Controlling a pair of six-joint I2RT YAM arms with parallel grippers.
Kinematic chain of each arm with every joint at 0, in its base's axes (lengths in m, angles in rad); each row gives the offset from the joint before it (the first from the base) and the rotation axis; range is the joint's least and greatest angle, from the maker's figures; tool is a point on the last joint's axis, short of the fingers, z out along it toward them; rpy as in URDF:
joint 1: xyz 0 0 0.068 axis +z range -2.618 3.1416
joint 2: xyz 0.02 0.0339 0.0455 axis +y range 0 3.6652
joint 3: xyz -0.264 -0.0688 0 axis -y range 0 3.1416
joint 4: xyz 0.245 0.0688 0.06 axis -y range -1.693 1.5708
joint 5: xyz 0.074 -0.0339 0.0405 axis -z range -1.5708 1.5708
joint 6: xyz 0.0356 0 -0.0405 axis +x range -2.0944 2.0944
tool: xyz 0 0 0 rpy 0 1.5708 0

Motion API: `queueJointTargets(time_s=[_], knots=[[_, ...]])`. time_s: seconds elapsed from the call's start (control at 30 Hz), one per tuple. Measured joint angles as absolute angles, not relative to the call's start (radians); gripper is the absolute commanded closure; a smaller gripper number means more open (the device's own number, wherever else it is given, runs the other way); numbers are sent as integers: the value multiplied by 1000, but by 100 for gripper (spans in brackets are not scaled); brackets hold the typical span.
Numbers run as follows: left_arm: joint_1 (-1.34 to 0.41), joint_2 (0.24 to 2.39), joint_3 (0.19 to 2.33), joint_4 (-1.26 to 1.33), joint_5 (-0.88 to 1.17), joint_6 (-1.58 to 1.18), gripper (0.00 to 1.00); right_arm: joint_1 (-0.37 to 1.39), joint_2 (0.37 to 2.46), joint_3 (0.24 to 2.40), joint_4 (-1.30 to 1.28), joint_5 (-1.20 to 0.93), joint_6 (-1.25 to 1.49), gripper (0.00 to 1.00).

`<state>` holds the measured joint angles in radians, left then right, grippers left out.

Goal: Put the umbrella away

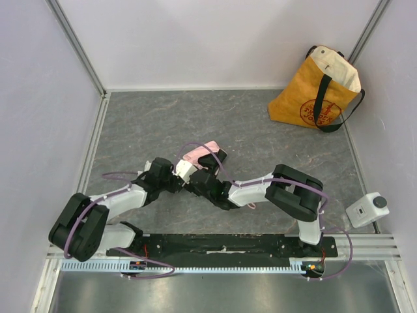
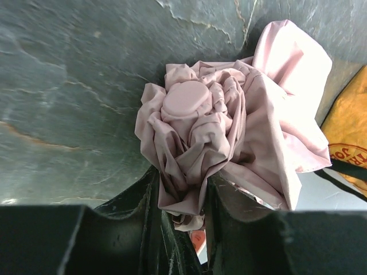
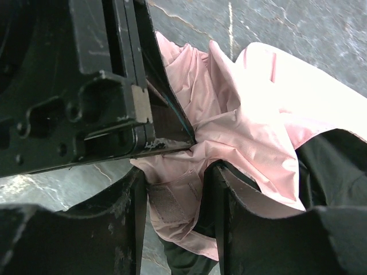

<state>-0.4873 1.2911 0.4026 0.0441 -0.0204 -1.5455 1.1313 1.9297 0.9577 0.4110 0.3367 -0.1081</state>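
Observation:
The pale pink umbrella (image 1: 201,153) lies folded and crumpled on the grey table, near the middle. Both grippers meet at it. My left gripper (image 1: 184,171) is shut on the bunched fabric (image 2: 189,143) just below the round pink end cap (image 2: 185,100). My right gripper (image 1: 203,177) is shut on a fold of pink fabric with the Velcro closure strap (image 3: 169,200), right beside the left gripper's black body (image 3: 74,86). The shaft, ribs and handle are hidden under fabric and arms.
A yellow tote bag (image 1: 319,91) with black straps stands open at the back right; its edge shows in the left wrist view (image 2: 350,132). A small white device (image 1: 367,210) sits at the right front. White walls enclose the table.

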Motion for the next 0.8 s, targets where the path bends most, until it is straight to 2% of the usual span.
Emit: queueJointTargets(time_s=[0.03, 0.07, 0.2, 0.23, 0.3, 0.33, 0.37, 0.5, 0.8], knots=[[-487, 1278, 396, 38, -30, -1545, 99, 1131, 1936, 963, 413, 325, -105, 97], [-482, 1260, 386, 36, -40, -1539, 98, 1131, 1940, 968, 417, 308, -105, 100], [-469, 1203, 348, 43, -63, -1502, 98, 1128, 1951, 981, 422, 259, -102, 100], [-464, 1193, 336, 54, -64, -1494, 98, 1127, 1957, 990, 416, 247, -99, 89], [-455, 1176, 306, 89, -72, -1485, 98, 1122, 1974, 1026, 379, 229, -98, 56], [-450, 1174, 298, 104, -72, -1485, 98, 1122, 1979, 1042, 358, 230, -98, 27], [-446, 1178, 294, 113, -67, -1486, 98, 1123, 1977, 1049, 345, 234, -97, 2], [-439, 1218, 315, 121, -36, -1501, 98, 1145, 1967, 1048, 334, 232, -90, 2], [-406, 1191, 413, -101, 55, -1513, 98, 1190, 1999, 1097, 285, 453, -127, 2]])
